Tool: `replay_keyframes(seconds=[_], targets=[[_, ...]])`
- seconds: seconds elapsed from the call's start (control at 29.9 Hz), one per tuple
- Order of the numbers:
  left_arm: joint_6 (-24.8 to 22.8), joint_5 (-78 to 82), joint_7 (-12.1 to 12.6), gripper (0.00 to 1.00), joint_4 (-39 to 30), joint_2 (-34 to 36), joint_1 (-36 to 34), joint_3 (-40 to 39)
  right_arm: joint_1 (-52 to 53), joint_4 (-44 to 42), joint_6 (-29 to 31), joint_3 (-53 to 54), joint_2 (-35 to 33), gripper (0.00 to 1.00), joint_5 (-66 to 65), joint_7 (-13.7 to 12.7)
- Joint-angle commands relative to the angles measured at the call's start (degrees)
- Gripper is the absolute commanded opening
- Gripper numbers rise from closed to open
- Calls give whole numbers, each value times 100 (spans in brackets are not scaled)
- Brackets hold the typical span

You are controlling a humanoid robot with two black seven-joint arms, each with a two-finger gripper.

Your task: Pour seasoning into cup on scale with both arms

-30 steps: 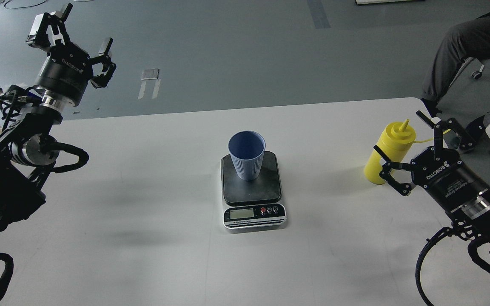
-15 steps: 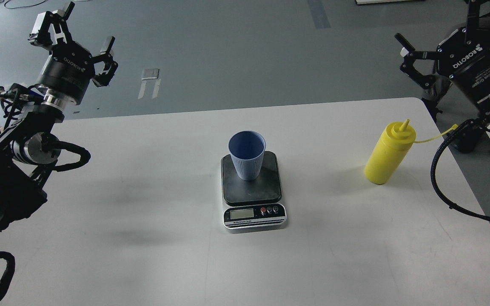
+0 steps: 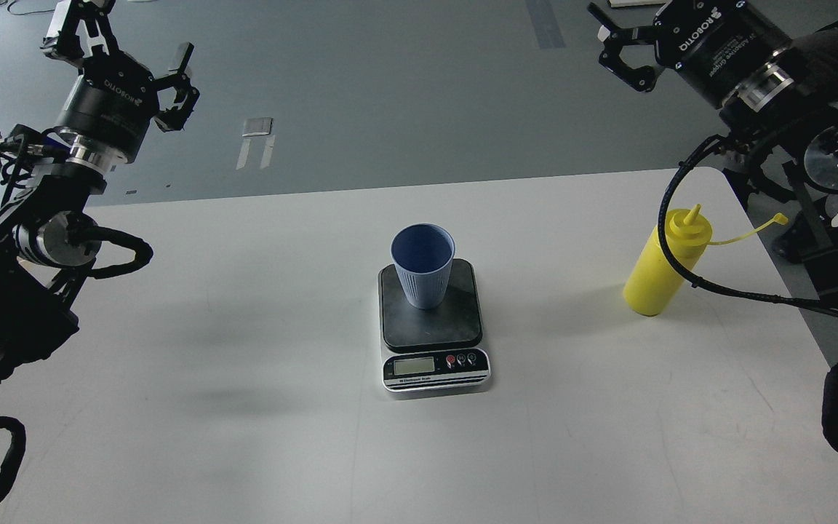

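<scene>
The light blue cup [image 3: 423, 266] stands upright on the black platform of the scale [image 3: 430, 324] at the table's middle. The yellow seasoning bottle [image 3: 657, 273] stands upright near the table's right edge, its cap strap hanging off to the right; a black cable of my right arm crosses in front of it. My left gripper [image 3: 128, 40] is open and empty, raised high at the far left. My right gripper [image 3: 637, 11] is open and empty, high at the top right, well above and behind the bottle; its upper finger is cut off by the view's top edge.
The white table [image 3: 244, 364] has its rounded far right corner just behind the bottle. My right arm's joints and looped cables [image 3: 753, 295] hang past the right edge. Grey floor with tape marks [image 3: 255, 142] lies beyond the table.
My right gripper has left the bottle's side, risen high and swung left toward the top of the view. My left gripper has moved slightly up. Bottle, cup and scale have not moved.
</scene>
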Motion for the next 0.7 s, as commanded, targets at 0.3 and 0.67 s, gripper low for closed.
replay_keyframes(seconds=[0.3,0.67], targets=[[0,9,0,98,28,-188,-161,9,46,-599,-136,2,559,100,-1095,65],[0,17,0,98,20,-285,-214,9,116,-564,-118,20,550,100,-1377,74]])
